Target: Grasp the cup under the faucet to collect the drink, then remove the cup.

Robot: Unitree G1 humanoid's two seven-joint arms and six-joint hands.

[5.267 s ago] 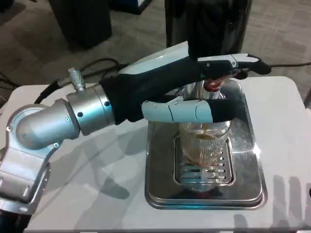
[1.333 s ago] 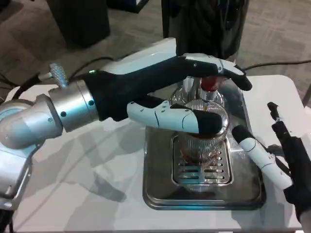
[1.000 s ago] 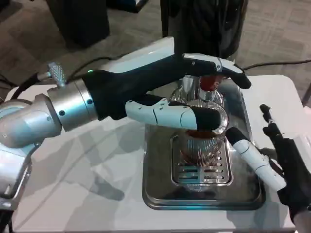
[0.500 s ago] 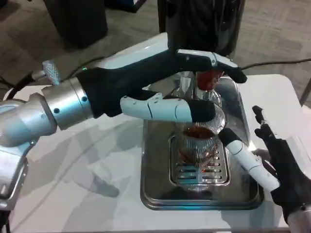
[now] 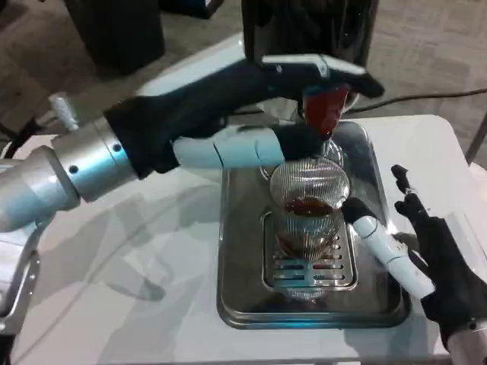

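A ribbed glass cup (image 5: 308, 204), partly filled with dark drink, stands on the slotted grate of a steel drip tray (image 5: 242, 293) at centre frame, just below the red faucet handle (image 5: 323, 110). The left hand (image 5: 251, 114) reaches in from the left above the cup, its fingers apart around the faucet and largely hiding the spout; it holds nothing that can be made out. At lower right, the right hand (image 5: 426, 262) is spread wide, one finger touching the cup's side; its wrist is cut off.
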